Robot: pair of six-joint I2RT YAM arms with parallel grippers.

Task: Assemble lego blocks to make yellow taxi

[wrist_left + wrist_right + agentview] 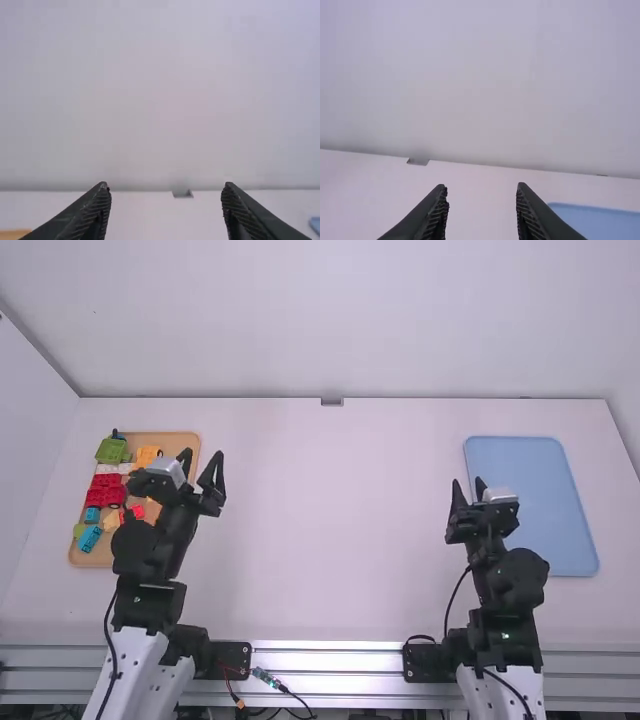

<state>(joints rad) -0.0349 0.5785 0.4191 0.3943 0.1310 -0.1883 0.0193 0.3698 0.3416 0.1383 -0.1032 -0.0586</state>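
Observation:
My left gripper (203,454) is held above the right part of a wooden tray (184,440) of lego pieces, open and holding nothing. In the left wrist view my left gripper (166,186) has its fingers wide apart. On the tray lie a yellow piece (147,455), red pieces (105,481), blue pieces (89,538) and a green piece (112,451); the arm covers part of them. My right gripper (467,485) is at the left side of the blue tray (530,500), open with nothing between its fingers; the right wrist view shows my right gripper (480,187) likewise.
The white table (340,530) stretches between the two arms. A wall (340,320) stands behind its far edge, where a small grey bracket (332,401) sits at the middle. Cables lie near the arm bases at the front rail (325,660).

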